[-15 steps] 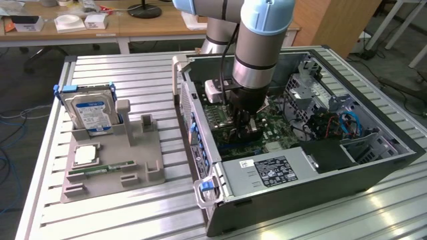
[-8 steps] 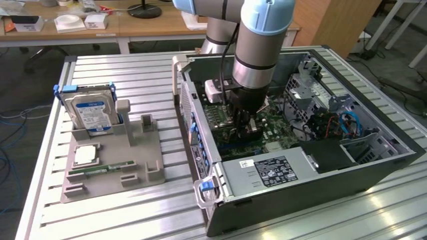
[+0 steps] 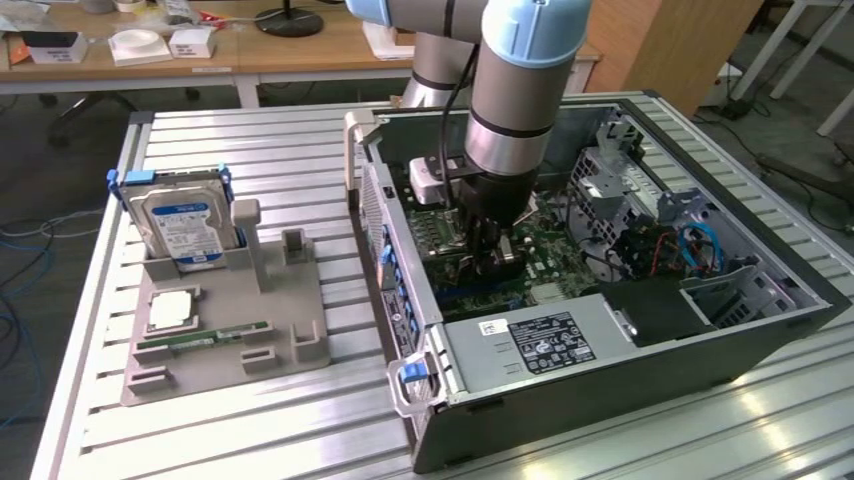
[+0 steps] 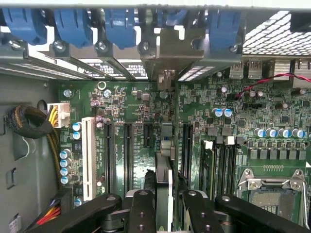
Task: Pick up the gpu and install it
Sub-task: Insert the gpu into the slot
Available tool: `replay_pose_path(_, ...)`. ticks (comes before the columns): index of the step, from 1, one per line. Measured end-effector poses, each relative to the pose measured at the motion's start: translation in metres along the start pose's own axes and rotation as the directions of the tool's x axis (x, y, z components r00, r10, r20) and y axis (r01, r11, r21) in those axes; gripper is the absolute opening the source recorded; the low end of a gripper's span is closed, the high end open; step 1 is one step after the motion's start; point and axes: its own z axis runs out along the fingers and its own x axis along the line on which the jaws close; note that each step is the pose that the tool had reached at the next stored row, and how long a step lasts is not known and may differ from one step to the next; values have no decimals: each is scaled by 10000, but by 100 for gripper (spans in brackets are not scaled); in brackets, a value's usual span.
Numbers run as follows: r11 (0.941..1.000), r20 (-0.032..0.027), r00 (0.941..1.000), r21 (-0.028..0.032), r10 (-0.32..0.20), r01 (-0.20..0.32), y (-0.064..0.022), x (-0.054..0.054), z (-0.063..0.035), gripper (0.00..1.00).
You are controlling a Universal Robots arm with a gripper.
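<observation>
In the exterior view my gripper [image 3: 489, 258] is lowered deep inside the open computer case [image 3: 747, 330], just above the green motherboard [image 3: 554, 250]. The wrist view shows the gpu [image 4: 164, 182] edge-on as a thin dark card. It stands upright between my two black fingers [image 4: 141, 211], and the gripper [image 4: 167, 209] is shut on it. Its metallic bracket end [image 4: 170, 51] reaches the case's rear slot openings, beside the blue latches [image 4: 119, 24]. The card lines up with the expansion slots [image 4: 127, 150] on the board. I cannot tell whether its lower edge sits in a slot.
A white slot [image 4: 88, 158], memory slots [image 4: 218, 162] and the CPU socket [image 4: 272, 194] flank the card, with a cable bundle [image 4: 26, 121] at the case wall. Outside the case, a grey fixture [image 3: 220, 320] holds a hard drive [image 3: 184, 220] and a green memory stick [image 3: 203, 338].
</observation>
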Motion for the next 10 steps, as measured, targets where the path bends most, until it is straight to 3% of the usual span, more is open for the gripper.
replay_pose_path(10, 10000, -1, 10000, -1, -1, 1, 0, 0, -9, 26)
